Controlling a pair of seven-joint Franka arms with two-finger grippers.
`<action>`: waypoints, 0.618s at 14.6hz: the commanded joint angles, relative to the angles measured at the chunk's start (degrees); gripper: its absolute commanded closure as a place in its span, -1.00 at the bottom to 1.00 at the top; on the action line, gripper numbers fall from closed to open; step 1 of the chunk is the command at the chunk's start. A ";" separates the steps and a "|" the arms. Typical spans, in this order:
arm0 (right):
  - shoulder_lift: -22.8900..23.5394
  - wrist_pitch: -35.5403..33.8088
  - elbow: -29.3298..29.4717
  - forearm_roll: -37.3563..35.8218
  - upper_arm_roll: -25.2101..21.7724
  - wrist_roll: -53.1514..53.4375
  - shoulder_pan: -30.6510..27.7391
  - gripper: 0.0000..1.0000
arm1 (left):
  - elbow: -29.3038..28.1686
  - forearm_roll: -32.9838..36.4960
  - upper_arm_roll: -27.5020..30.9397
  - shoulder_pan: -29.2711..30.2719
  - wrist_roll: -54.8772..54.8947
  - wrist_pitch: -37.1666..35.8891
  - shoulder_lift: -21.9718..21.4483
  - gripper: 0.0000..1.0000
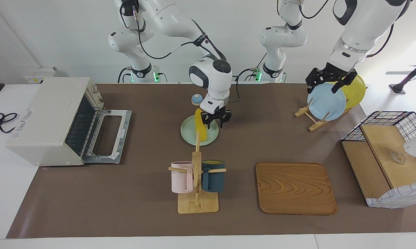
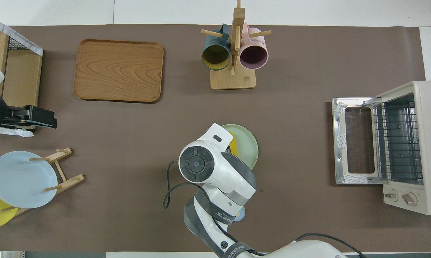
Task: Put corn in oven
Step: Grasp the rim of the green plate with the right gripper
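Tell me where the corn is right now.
The corn lies on the pale green plate mid-table, nearer the robots than the mug rack, with the right gripper over it.

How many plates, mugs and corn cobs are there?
Plates: 3 (green, blue, yellow)
Mugs: 2 (pink, dark blue)
Corn cobs: 1
Total: 6

The corn (image 1: 201, 125) lies on a plate (image 1: 189, 133) (mid-table), well apart from the oven (image 1: 52, 119)
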 commanded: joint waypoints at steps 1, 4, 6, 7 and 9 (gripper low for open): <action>-0.18 1.04 -0.14 -1.49 -0.14 2.33 0.81 -0.16 | 0.12 1.13 -0.24 0.17 -0.19 -1.08 -0.39 -1.00; -0.45 2.09 -1.63 -1.49 -0.14 2.69 1.95 -0.16 | -0.15 1.13 -0.16 0.35 -0.27 -0.64 -0.65 -1.00; -0.62 3.15 -2.60 -1.49 -0.14 2.69 2.13 -0.06 | 0.20 1.22 -0.16 0.69 -0.10 -0.81 -0.48 -1.00; -0.62 3.15 -2.69 -1.49 -0.14 2.69 2.13 0.02 | 0.55 1.22 -0.24 0.87 0.08 -1.16 -0.39 -1.00; -0.80 3.15 -3.39 -1.49 -0.14 2.78 2.13 0.13 | 1.08 1.22 -0.24 1.14 0.34 -1.25 -0.13 -1.00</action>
